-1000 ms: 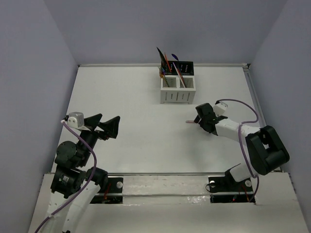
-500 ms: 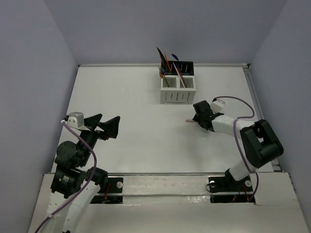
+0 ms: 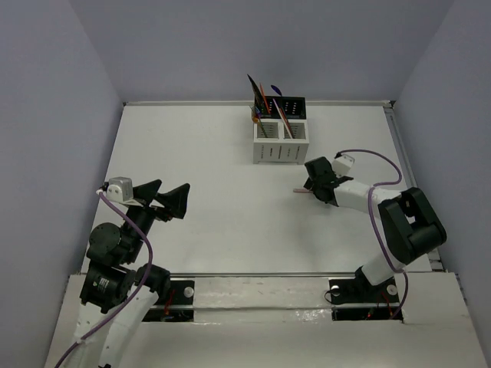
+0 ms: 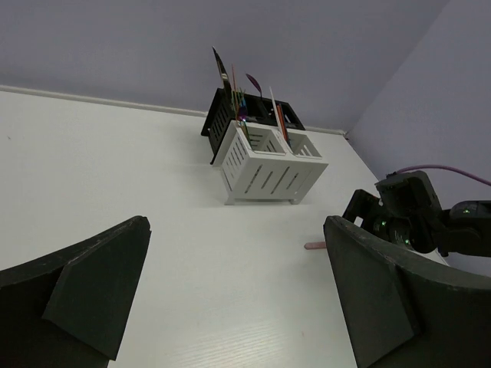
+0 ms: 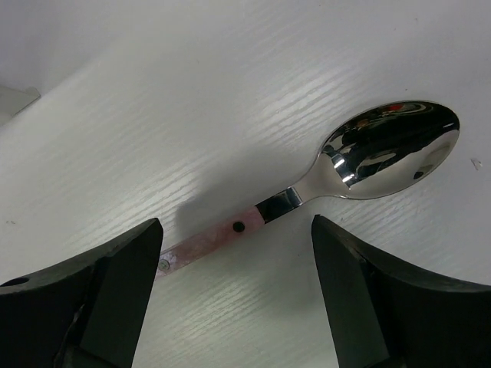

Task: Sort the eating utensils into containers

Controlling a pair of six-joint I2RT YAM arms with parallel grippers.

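Observation:
A spoon [image 5: 383, 149] with a silver bowl and a pink handle [image 5: 211, 241] lies flat on the white table. My right gripper [image 5: 236, 230] hovers open just above it, one finger on each side of the handle, touching nothing. From the top view only the pink handle end [image 3: 300, 192] sticks out left of the right gripper [image 3: 317, 182]. The containers [image 3: 281, 142] stand at the back middle, with several utensils [image 3: 265, 100] upright in the left bins. My left gripper [image 3: 173, 185] is open and empty, raised at the near left, its jaws facing the containers [image 4: 268, 172].
A purple cable [image 3: 376, 165] loops over the right arm. A metal rail [image 3: 400, 146] runs along the table's right edge. Grey walls close in the back and both sides.
My right gripper has shifted slightly back and left over the spoon, staying open. The left arm has not moved.

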